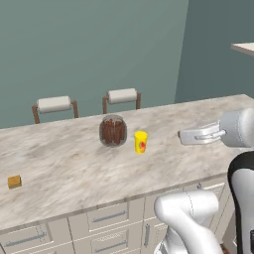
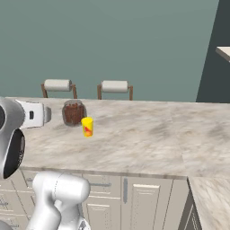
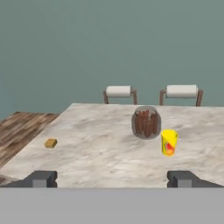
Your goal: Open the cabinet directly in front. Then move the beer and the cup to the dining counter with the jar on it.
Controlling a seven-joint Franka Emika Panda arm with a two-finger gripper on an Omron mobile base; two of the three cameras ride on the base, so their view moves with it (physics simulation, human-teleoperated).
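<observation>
The yellow cup (image 1: 141,142) (image 2: 87,126) (image 3: 169,142) stands upright on the beige marble dining counter (image 1: 64,163) (image 2: 148,134) (image 3: 100,153), just beside the clear glass jar (image 1: 113,130) (image 2: 73,112) (image 3: 146,122) of reddish-brown sticks. My gripper (image 1: 181,137) (image 2: 48,114) (image 3: 113,179) hovers level over the counter, well apart from the cup, and points toward it. It is open and holds nothing; its dark fingertips (image 3: 41,178) stand far apart. The beer and the cabinet are out of view.
Two stools (image 1: 54,104) (image 1: 122,96) with white backs stand behind the counter. A small orange-brown block (image 1: 14,181) (image 3: 50,143) lies near the counter's left end. Cream drawers (image 1: 106,217) line the front. Wood floor (image 3: 17,131) shows past the counter's end.
</observation>
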